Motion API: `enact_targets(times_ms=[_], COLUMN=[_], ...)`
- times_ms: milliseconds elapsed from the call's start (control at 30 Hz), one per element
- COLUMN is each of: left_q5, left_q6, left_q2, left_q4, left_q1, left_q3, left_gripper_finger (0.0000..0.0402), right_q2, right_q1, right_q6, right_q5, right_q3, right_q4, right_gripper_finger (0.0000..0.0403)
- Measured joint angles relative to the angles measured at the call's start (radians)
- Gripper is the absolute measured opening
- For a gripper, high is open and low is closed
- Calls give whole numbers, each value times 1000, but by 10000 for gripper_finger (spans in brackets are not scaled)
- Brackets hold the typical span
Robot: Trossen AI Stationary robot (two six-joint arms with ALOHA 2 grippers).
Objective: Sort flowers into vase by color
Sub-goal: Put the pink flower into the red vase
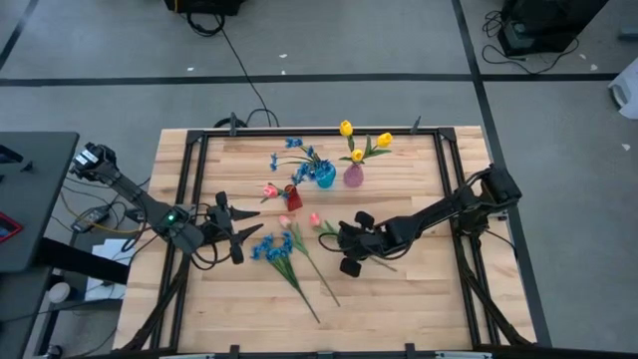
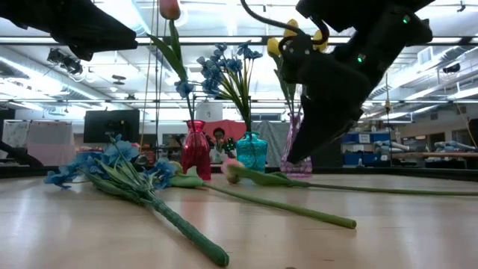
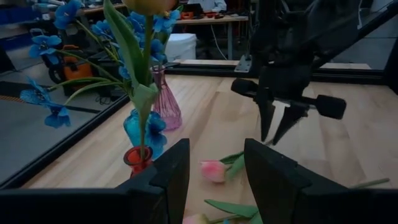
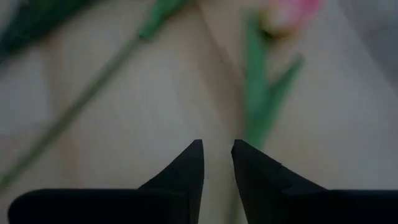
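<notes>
Three vases stand near the table's far side: a red vase (image 1: 293, 196) with a pink tulip, a teal vase (image 1: 325, 177) with blue blossoms, and a pink vase (image 1: 353, 176) with yellow tulips. Flat on the table lie a blue bunch (image 1: 274, 247) and two pink tulips (image 1: 286, 221) (image 1: 315, 218). My right gripper (image 4: 217, 146) points down above the stem (image 4: 261, 93) of the right-hand tulip, fingers only a narrow gap apart, touching nothing. My left gripper (image 3: 216, 155) is open, held level left of the blue bunch and facing the vases.
A black frame (image 1: 189, 179) runs along the table's edges. The long stems (image 2: 299, 211) of the lying flowers stretch toward the near edge. Bare wood (image 1: 419, 299) lies near and right of the flowers. A person (image 2: 219, 137) shows far behind the vases.
</notes>
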Motion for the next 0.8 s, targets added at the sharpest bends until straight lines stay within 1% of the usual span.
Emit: enact_targets(times_ms=[133,333,533,633,800], left_q5=[0,0,0,0,-2], left_q6=[0,-24,-33,-46,-46], left_q2=[0,0,1,1,1], left_q4=[-1,-25,3,11,10], left_q1=[0,0,2,2,2], left_q3=[0,0,-26,-32,-33], left_gripper_finger=[159,158,158,158,158], right_q2=[7,7,7,3,2], right_q1=[-6,-11,-10,-10,-10], right_q6=[19,52,65,71,72], right_q5=[25,-42,-49,-35,-42], right_q3=[-11,-62,-74,-74,-74], right_q4=[-89,-19,-10,-7,45], right_gripper_finger=[99,99,98,98,98])
